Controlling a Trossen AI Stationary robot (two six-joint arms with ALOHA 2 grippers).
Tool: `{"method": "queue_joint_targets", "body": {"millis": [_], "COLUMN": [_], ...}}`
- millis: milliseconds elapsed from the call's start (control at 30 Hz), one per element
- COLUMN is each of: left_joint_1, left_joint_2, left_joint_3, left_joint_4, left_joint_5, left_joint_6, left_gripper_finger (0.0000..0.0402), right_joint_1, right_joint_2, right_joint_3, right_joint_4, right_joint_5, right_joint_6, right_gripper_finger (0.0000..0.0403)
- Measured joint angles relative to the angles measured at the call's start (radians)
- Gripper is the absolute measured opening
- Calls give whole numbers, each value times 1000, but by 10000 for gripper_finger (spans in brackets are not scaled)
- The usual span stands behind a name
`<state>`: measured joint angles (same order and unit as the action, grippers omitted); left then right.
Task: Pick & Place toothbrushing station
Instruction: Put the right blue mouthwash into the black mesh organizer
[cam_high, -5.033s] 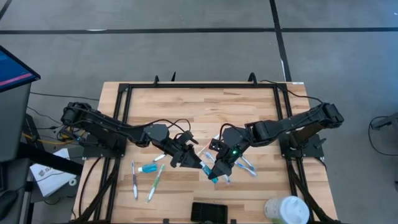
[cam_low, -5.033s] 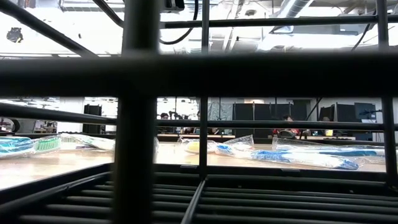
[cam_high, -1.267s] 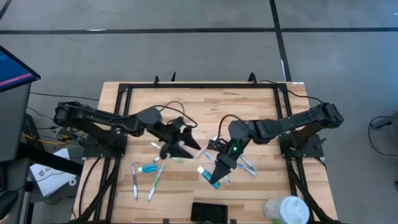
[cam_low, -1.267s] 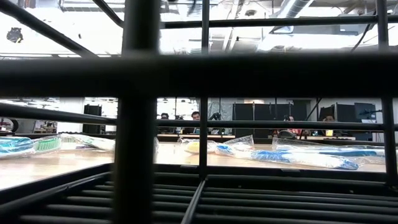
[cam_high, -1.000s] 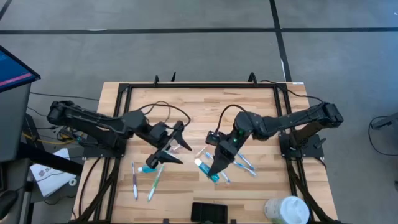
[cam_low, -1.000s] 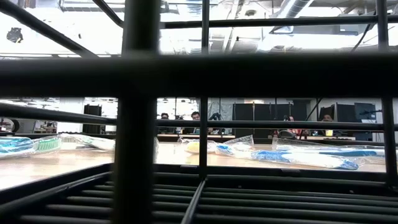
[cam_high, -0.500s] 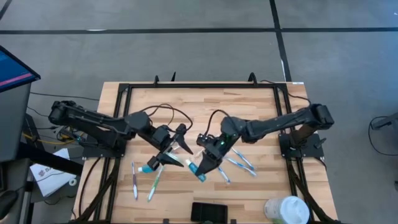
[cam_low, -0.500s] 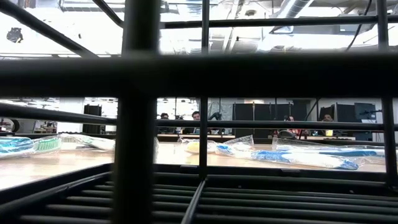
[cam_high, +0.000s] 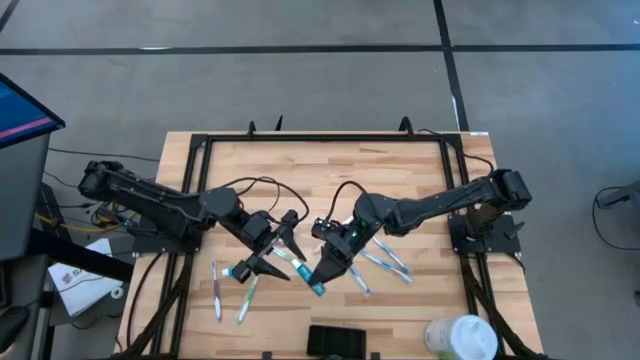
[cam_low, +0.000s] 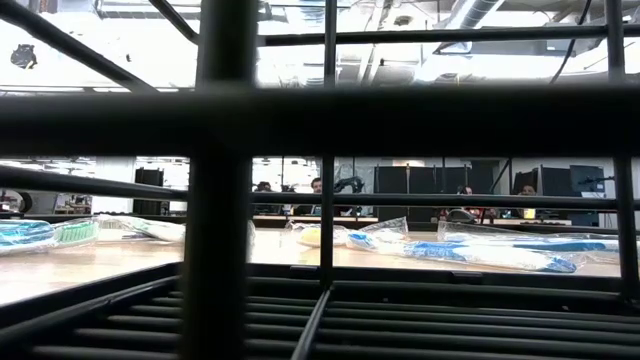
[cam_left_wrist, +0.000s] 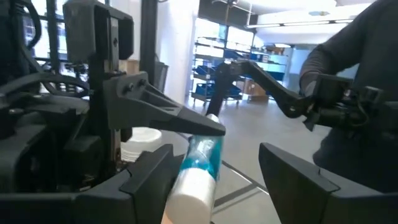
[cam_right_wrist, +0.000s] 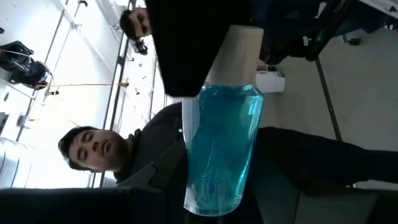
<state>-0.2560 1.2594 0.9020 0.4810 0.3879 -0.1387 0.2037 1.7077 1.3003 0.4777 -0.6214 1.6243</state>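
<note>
A clear blue tube (cam_high: 318, 288) with a white cap (cam_left_wrist: 189, 193) hangs over the table's middle, and my right gripper (cam_high: 322, 274) is shut on it. My left gripper (cam_high: 284, 256) is open. Its two fingers stand on either side of the tube's cap end in the left wrist view. Whether a finger touches the cap I cannot tell. The toothbrushing station (cam_high: 335, 340), a low black box, sits at the table's near edge, apart from both grippers. My right gripper pinches the tube between its two fingers near the tail end (cam_left_wrist: 210, 127), away from the cap. The fingers come from the table's right and lie across the tube. The tube is lifted clear of the table, and its cap end points toward my left gripper.
Several toothbrushes lie on the wood: two at the near left (cam_high: 216, 290) (cam_high: 247, 297), others under the right arm (cam_high: 385, 262). A small blue tube (cam_high: 238, 270) lies by the left gripper. A white round cup (cam_high: 462, 338) stands at the near right corner. A person stands beyond the table.
My right gripper has carried the tube toward the table's left and somewhat higher, up to my left gripper. The tube stays lifted, and its cap now stands between the left fingers. My left gripper has shifted a little toward the table's left.
</note>
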Motion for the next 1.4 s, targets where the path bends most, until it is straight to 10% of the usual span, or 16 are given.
{"method": "queue_joint_targets", "body": {"millis": [1400], "left_joint_1": [0], "left_joint_2": [15], "left_joint_3": [0], "left_joint_4": [-4], "left_joint_5": [4], "left_joint_6": [-71], "left_gripper_finger": [175], "right_joint_1": [-28], "right_joint_2": [0], "right_joint_3": [0], "right_joint_4": [39], "right_joint_5": [26], "right_joint_6": [-8], "right_gripper_finger": [145]}}
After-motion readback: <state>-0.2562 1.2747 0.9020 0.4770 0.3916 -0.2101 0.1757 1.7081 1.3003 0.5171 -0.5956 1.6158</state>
